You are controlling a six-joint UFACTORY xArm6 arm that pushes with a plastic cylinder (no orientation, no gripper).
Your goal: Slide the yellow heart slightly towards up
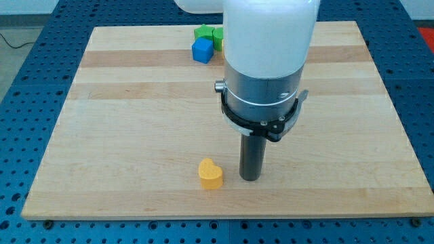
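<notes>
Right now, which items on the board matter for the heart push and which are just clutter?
In the job:
- yellow heart, near the view's bottom
- my tip, just to the heart's right, apart from it

Lying about:
- blue block, at the view's top
- green blocks, behind the blue one

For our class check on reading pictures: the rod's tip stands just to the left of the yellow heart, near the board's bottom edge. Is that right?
Not quite. In the camera view my tip stands just to the right of the yellow heart, not the left. Both are near the board's bottom edge, as stated.
</notes>
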